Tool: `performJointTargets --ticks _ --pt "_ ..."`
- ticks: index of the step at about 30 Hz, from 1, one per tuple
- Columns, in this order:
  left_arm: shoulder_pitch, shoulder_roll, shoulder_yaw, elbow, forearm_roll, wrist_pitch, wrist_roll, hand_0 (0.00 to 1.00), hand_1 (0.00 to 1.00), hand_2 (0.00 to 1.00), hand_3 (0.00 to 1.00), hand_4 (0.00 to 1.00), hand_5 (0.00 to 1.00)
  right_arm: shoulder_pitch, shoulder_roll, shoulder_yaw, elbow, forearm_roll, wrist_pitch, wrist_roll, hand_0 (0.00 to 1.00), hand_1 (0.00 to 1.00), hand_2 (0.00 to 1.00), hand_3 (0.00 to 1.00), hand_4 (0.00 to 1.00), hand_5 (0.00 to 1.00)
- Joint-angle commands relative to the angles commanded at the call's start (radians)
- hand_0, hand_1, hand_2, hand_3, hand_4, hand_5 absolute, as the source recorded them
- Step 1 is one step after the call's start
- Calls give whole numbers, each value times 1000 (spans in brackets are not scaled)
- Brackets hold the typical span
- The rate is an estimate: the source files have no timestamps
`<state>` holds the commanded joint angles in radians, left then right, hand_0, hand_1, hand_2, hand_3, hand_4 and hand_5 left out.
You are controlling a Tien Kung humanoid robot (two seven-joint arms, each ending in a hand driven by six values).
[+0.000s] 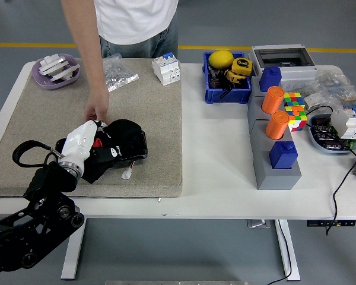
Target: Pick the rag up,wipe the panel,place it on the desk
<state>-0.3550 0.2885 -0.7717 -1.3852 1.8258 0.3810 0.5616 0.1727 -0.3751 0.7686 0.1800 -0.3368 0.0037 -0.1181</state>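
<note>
A black panel (140, 151) lies on the grey mat (157, 124) at the left of the table. Only its two ends show. My left hand (108, 146), with a white wrist cover, lies on top of it, shut on a black rag (128, 131) pressed onto the panel's right half. A person's hand (97, 113) rests at the panel's far edge, fingertips touching it. A small white connector (126, 173) on red wires sticks out below the panel.
On the mat's far side are a purple dish (55, 71), a clear bag of parts (117, 72) and a white breaker (165, 68). To the right stand a blue bin (226, 83), a grey block with orange cylinders (273, 154) and a colour cube (293, 110).
</note>
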Motion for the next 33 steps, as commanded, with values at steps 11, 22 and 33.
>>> performJointTargets --ticks 11,22,33 --pt "-62 -42 74 -17 -15 1 4 187 113 454 416 161 2 3 -1 -16 0 9 1 -1 714 260 628 634 998 601" --pt "-36 -25 29 9 -5 3 2 187 114 454 416 161 2 2 -1 -16 0 12 2 1 714 260 628 633 998 600" --pt "26 8 -78 16 9 0 5 187 113 453 416 159 2 -1 1 1 0 1 1 2 713 260 628 635 998 602"
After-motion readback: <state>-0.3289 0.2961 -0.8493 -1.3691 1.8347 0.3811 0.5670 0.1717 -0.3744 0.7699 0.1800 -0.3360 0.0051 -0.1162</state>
